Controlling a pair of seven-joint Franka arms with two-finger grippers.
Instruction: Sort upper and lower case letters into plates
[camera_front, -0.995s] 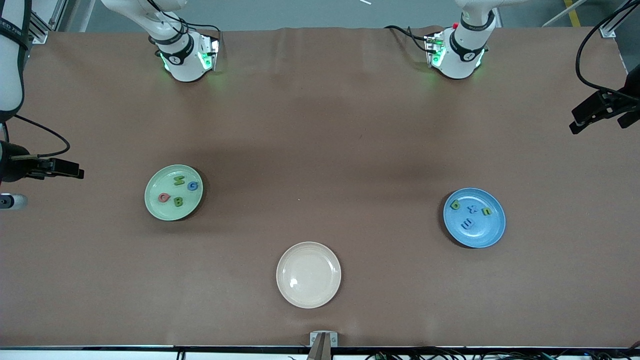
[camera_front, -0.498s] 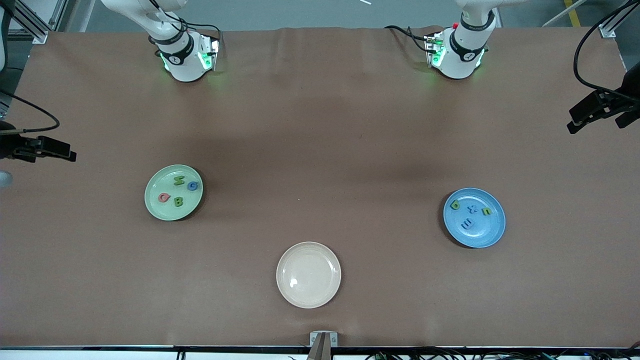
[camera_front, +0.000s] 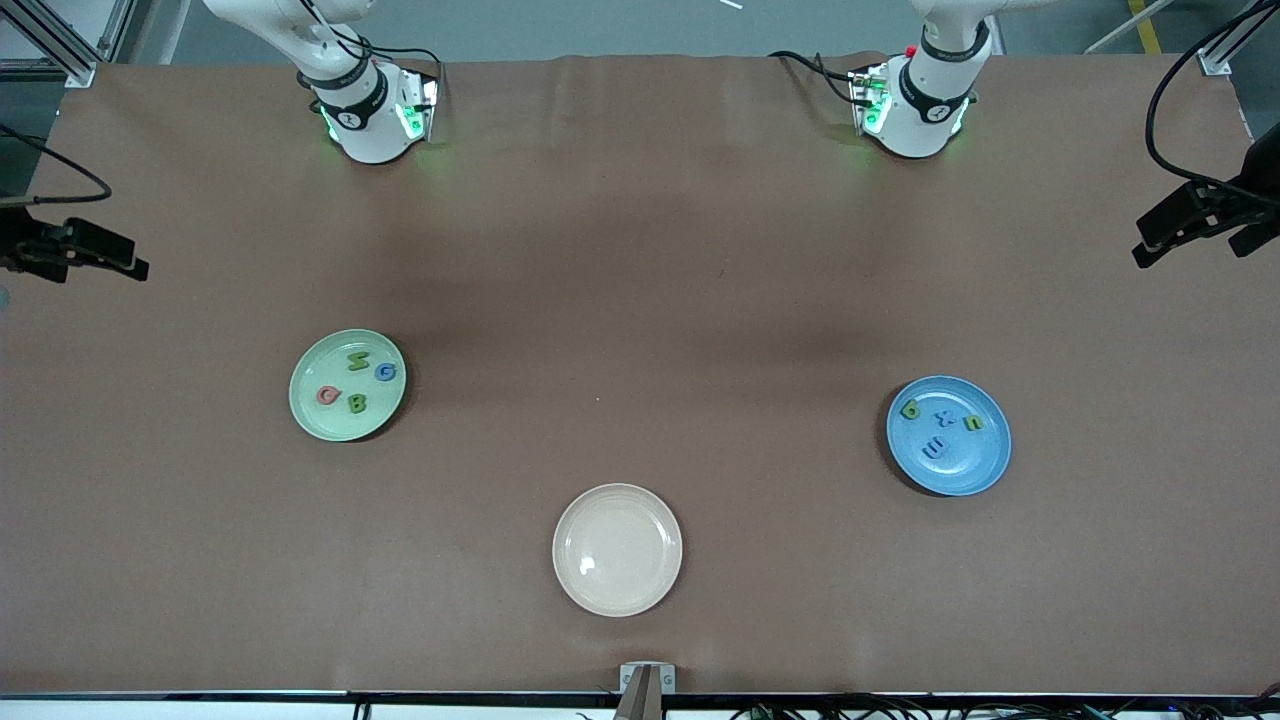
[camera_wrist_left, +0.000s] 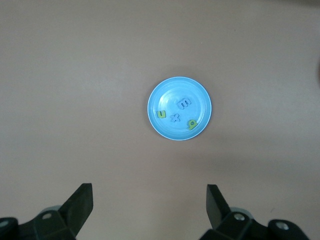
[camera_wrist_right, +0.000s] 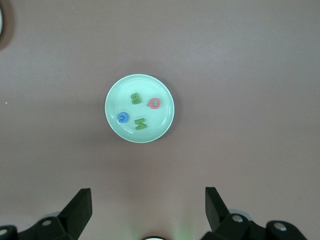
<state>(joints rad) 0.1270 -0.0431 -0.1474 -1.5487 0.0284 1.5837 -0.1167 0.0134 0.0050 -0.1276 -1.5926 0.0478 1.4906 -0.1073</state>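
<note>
Right gripper (camera_front: 135, 265) at the table's (camera_front: 640, 250) right-arm edge, fingers wide apart, nothing held. Pale green plate (camera_front: 347, 385) toward that end: M, G, B and a pink letter. Cream plate (camera_front: 617, 549) near the front edge, bare. Blue plate (camera_front: 948, 435) toward the left arm's end: four small letters. Left gripper (camera_front: 1150, 250) at that edge, spread wide, empty. Sort looks finished; risk is a misread G, hard to tell by case

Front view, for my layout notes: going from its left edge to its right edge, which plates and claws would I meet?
Right claw → pale green round plate holding four letters → empty cream-beige round plate → blue round plate holding four letters → left claw.
</note>
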